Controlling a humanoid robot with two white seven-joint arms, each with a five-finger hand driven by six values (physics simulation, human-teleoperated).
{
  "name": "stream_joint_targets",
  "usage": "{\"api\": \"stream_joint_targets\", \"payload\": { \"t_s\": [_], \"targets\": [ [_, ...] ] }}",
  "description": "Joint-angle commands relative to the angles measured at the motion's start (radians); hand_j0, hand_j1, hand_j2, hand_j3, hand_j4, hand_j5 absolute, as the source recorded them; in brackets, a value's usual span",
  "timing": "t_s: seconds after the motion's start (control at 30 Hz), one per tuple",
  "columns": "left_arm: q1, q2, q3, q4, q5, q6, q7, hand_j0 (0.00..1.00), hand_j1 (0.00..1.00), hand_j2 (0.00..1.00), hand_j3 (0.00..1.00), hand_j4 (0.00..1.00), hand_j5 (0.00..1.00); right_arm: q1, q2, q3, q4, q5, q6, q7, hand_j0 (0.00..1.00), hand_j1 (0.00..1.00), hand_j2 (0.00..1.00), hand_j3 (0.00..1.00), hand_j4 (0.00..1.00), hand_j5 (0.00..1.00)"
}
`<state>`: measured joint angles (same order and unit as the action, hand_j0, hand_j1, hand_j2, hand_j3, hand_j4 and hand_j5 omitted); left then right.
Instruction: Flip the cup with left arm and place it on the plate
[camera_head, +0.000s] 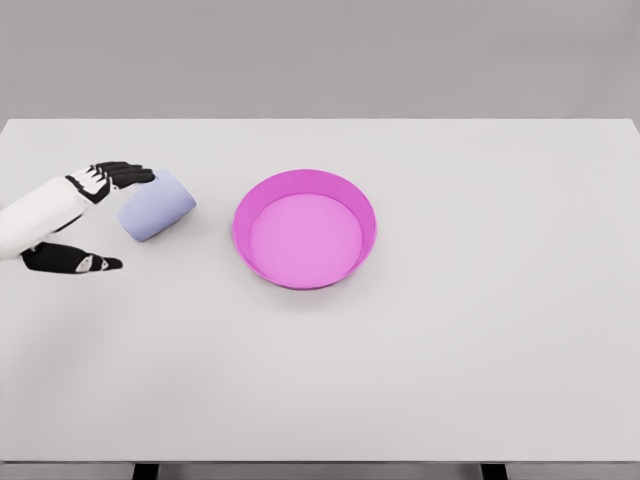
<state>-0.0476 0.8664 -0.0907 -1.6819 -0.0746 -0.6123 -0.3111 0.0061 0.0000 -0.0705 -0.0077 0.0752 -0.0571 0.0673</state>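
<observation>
While tilted toward the plate (352, 198), cup (158, 206), left-hand fingers (120, 176) touching

I count one cup (157, 205), pale blue. One plate (304, 229), magenta. One counter (450, 350), white, carrying both. One robot hand (90, 215) in my head view. No duplicates of any kind.

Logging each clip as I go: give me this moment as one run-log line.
left hand: open, at cup's side | cup: lying on table, left of plate | plate: empty | right arm: out of view
</observation>
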Motion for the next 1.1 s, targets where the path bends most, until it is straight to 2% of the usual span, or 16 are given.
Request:
{"api": "stream_joint_targets", "payload": {
  "t_s": [0.0, 0.07, 0.17, 0.2, 0.3, 0.4, 0.53, 0.63, 0.67, 0.7, 0.73, 0.77, 0.83, 0.87, 1.07],
  "targets": [
    [0.0, -0.006, 0.016, 0.001, 0.027, 0.001, 0.0, 1.0, 1.0, 1.0, 1.0, 1.0, 1.0, 0.0, 0.0, 0.0, 0.0, 0.0, 0.0, 0.0, 1.0, 1.0, 1.0, 1.0, 1.0, 1.0],
    [0.003, -0.009, 0.009, -0.076, 0.026, 0.001, 0.0, 1.0, 1.0, 1.0, 1.0, 1.0, 1.0, 0.0, 0.0, 0.0, 0.0, 0.0, 0.0, 0.0, 1.0, 1.0, 1.0, 1.0, 1.0, 1.0],
    [-0.006, -0.009, 0.006, -0.082, 0.026, 0.001, 0.0, 1.0, 1.0, 1.0, 1.0, 1.0, 1.0, 0.0, 0.0, 0.0, 0.0, 0.0, 0.0, 0.0, 1.0, 1.0, 1.0, 1.0, 1.0, 1.0],
    [-0.008, -0.009, 0.006, -0.082, 0.024, 0.058, 0.0, 1.0, 1.0, 1.0, 1.0, 1.0, 1.0, 0.0, 0.0, 0.0, 0.0, 0.0, -0.001, 0.0, 1.0, 1.0, 1.0, 1.0, 1.0, 1.0],
    [-0.058, 0.0, 0.006, -0.081, 0.024, 0.118, 0.0, 1.0, 1.0, 1.0, 1.0, 1.0, 1.0, 0.0, 0.0, 0.0, 0.0, 0.0, 0.0, 0.0, 1.0, 1.0, 1.0, 1.0, 1.0, 1.0],
    [-0.071, 0.002, 0.005, -0.081, 0.024, 0.147, 0.0, 1.0, 1.0, 1.0, 1.0, 1.0, 1.0, -0.002, 0.0, 0.0, 0.0, 0.0, 0.0, 0.0, 1.0, 1.0, 1.0, 1.0, 1.0, 1.0],
    [-0.123, -0.056, -0.053, -0.081, 0.021, 0.324, 0.001, 1.0, 1.0, 1.0, 1.0, 1.0, 1.0, -0.002, 0.0, 0.0, 0.0, 0.0, 0.0, 0.0, 1.0, 1.0, 1.0, 1.0, 1.0, 1.0],
    [-0.141, -0.081, -0.089, -0.082, 0.035, 0.62, -0.003, 1.0, 1.0, 1.0, 1.0, 1.0, 1.0, -0.002, 0.0, 0.0, 0.0, 0.0, 0.0, 0.0, 1.0, 1.0, 1.0, 1.0, 1.0, 1.0],
    [-0.156, -0.098, -0.098, -0.081, 0.084, 0.681, -0.028, 1.0, 1.0, 1.0, 1.0, 1.0, 1.0, 0.0, 0.0, 0.0, 0.0, 0.0, 0.0, 0.0, 1.0, 1.0, 1.0, 1.0, 1.0, 1.0],
    [-0.164, -0.11, -0.099, -0.081, 0.171, 0.745, -0.06, 1.0, 1.0, 1.0, 1.0, 1.0, 1.0, 0.0, 0.0, 0.0, 0.0, 0.0, 0.0, 0.0, 1.0, 1.0, 1.0, 1.0, 1.0, 1.0],
    [-0.166, -0.112, -0.099, -0.081, 0.214, 0.772, -0.074, 1.0, 1.0, 1.0, 1.0, 1.0, 1.0, 0.0, 0.0, 0.0, 0.0, 0.0, 0.0, 0.0, 1.0, 1.0, 1.0, 1.0, 1.0, 1.0],
    [-0.166, -0.116, -0.099, -0.081, 0.282, 0.804, -0.078, 1.0, 1.0, 1.0, 1.0, 1.0, 1.0, 0.0, 0.0, 0.0, 0.0, 0.0, 0.0, 0.0, 1.0, 1.0, 1.0, 1.0, 1.0, 1.0],
    [-0.172, -0.135, -0.099, -0.081, 0.36, 0.839, -0.08, 1.0, 1.0, 1.0, 1.0, 1.0, 1.0, 0.0, 0.0, 0.0, 0.0, 0.0, 0.0, 0.0, 1.0, 1.0, 1.0, 1.0, 1.0, 1.0],
    [-0.179, -0.148, -0.099, -0.081, 0.378, 0.861, -0.08, 1.0, 1.0, 1.0, 1.0, 1.0, 1.0, 0.0, 0.0, 0.0, 0.0, 0.0, 0.0, 0.0, 1.0, 1.0, 1.0, 1.0, 1.0, 1.0],
    [-0.221, -0.161, -0.101, -0.055, 0.36, 1.06, -0.074, 1.0, 1.0, 1.0, 1.0, 1.0, 1.0, 0.0, 0.0, 0.0, 0.0, 0.0, 0.0, 0.0, 1.0, 1.0, 1.0, 1.0, 1.0, 1.0]
  ]
}}
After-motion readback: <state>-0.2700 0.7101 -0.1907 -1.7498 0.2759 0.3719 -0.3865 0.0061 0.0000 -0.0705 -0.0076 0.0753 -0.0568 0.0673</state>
